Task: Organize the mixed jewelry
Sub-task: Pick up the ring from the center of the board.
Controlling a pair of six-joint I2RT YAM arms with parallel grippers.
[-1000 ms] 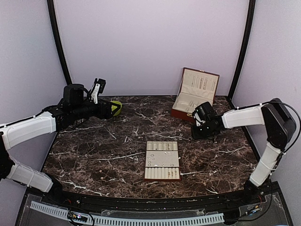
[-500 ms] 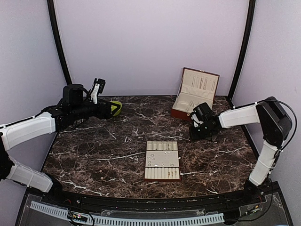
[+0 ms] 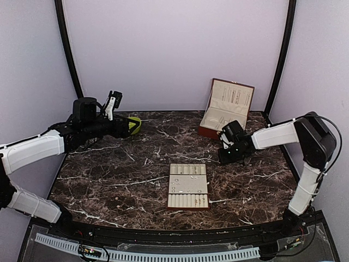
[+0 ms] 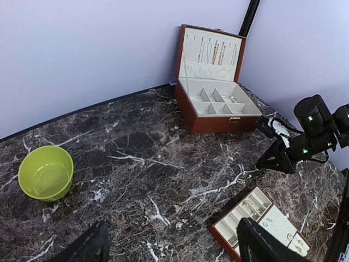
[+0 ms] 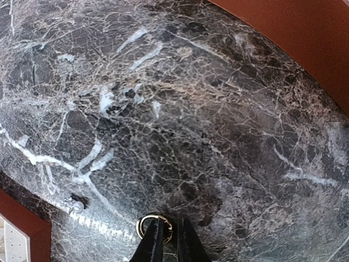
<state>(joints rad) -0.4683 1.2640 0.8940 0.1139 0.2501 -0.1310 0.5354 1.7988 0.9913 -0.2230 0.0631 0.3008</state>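
"Looking from the right wrist, which piece does the coming move depend on?" asks Ana.

"A small pale metal ring [image 5: 154, 226]. It lies flat on the dark veined marble table [image 3: 125, 164], in the right part, between the beige slotted tray with brown edge [image 3: 187, 208] and the open red-brown jewelry box [image 3: 210, 132]," says Ben.

"How does it lie from the right gripper [image 5: 168, 233]?"

"Directly at the tips, a little toward the tray side. One finger covers the near part of its rim. The two fingers are almost together, with only a thin gap between them. Whether they really pinch the ring or only touch it, I cannot tell."

"Has it a long axis?"

"No, it is round, so I think the wrist angle matters little. What matters is that the rim comes between the fingers. Otherwise it may slide away on the smooth stone."

"Which arm is nearer?"

"The right one, clearly. The left gripper [image 4: 174, 252] hangs at the far left, near the lime-green bowl [image 4: 46, 192] and well apart from the ring. Its fingers are spread wide and hold nothing."

"Is anything else close?"

"A tiny silvery stud [image 5: 76, 205] lies on the marble near the tray's corner, near the ring but not touching it. More tiny silvery pieces [image 3: 180, 187] rest on the tray's flat middle. From the ring, the tray is left and near, the box far."
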